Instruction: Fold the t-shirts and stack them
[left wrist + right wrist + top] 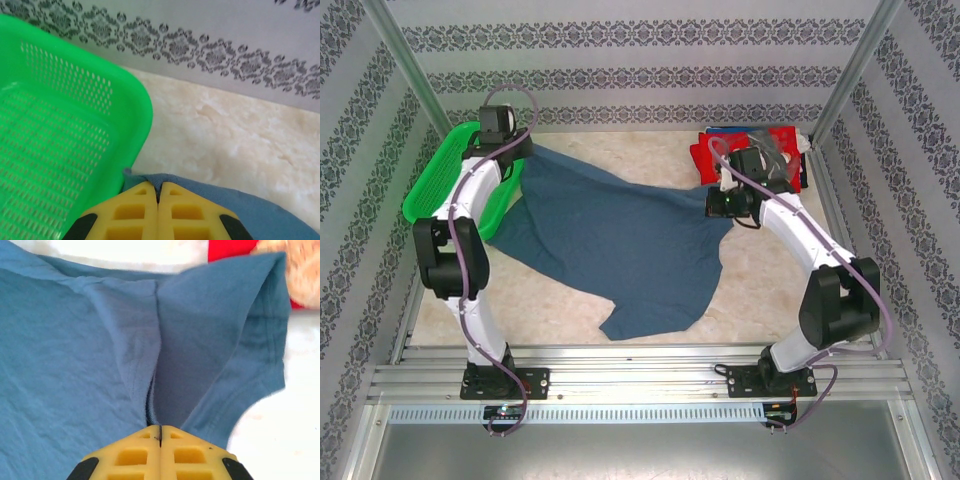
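A dusty slate-blue t-shirt lies spread and wrinkled across the middle of the table. My left gripper sits at its far left corner beside the basket; in the left wrist view the yellow fingers are shut on a fold of the blue cloth. My right gripper is at the shirt's right side by a sleeve. There its fingers are shut on a pinched ridge of the blue shirt. A red t-shirt with a teddy-bear print lies folded at the back right.
A green plastic mesh basket stands at the back left, right beside the left gripper; its rim fills the left of that wrist view. Patterned walls enclose the table on three sides. Bare marbled tabletop shows at the near right.
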`<state>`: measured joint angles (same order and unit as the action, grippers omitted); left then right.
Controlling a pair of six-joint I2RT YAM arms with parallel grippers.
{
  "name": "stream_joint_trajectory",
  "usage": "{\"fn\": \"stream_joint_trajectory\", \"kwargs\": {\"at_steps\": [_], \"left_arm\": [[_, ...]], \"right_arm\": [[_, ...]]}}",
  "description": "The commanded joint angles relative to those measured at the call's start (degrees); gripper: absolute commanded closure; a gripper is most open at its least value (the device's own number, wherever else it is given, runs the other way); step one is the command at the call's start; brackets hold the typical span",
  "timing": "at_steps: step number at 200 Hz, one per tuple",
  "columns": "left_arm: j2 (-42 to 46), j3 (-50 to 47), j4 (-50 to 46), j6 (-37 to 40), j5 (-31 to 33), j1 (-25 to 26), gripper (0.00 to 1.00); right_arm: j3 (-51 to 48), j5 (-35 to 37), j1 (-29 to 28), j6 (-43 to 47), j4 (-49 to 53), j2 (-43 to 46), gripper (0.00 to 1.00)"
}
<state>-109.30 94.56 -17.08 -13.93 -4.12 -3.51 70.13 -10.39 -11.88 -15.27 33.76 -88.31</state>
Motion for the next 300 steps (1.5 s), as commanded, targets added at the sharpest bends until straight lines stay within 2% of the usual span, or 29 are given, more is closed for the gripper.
{"fn": "stream_joint_trajectory", "kwargs": {"at_steps": [1, 62, 109, 174, 300], "left_arm": [[5.2, -3.9, 3.4, -0.9, -0.7, -0.4, 1.0], [10.7, -12.5, 2.0, -1.4, 2.1, -0.1, 1.0], [12.9, -16.6, 1.9, -2.2, 2.8, 0.5, 1.0], [15.2, -21.1, 1.3, -2.6, 3.4, 0.6, 1.0], [14.0, -21.8, -0.9, -3.1, 5.0, 1.0, 1.0]], "right_arm": [[-3.7, 1.8, -0.1, -2.2, -1.3, 4.4, 1.0], [-12.9, 1.7, -0.7, -4.5, -1.1, 9.9, 1.0], [-15.5, 1.8, -0.4, -4.8, -0.6, 11.4, 1.0], [-19.5, -2.4, -1.9, -5.9, -0.9, 13.0, 1.0], [-23.5, -1.9, -3.0, -7.4, -1.8, 10.4, 1.0]]}}
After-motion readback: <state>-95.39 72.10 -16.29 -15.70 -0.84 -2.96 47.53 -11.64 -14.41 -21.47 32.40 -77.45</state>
